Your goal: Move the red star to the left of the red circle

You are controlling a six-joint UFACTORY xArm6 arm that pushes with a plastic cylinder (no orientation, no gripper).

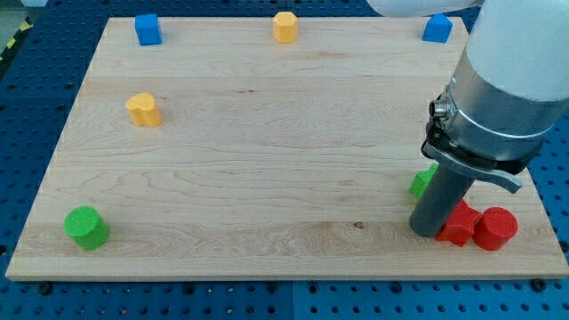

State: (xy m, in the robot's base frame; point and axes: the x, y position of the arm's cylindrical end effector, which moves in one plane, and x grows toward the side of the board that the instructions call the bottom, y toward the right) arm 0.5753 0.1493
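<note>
The red star point(460, 225) lies near the board's bottom right corner, partly hidden behind my rod. The red circle point(495, 228) stands right beside it, on its right, touching or nearly touching. My tip point(428, 231) rests on the board just left of the red star, against it. A green block point(421, 183) is half hidden behind the rod, just above the star.
A green cylinder point(86, 228) stands at the bottom left. A yellow block point(143, 110) sits at the left. A blue block point(148, 29), a yellow hexagon point(284, 27) and another blue block point(436, 28) line the top edge. The board's edge point(284, 271) is close below the red blocks.
</note>
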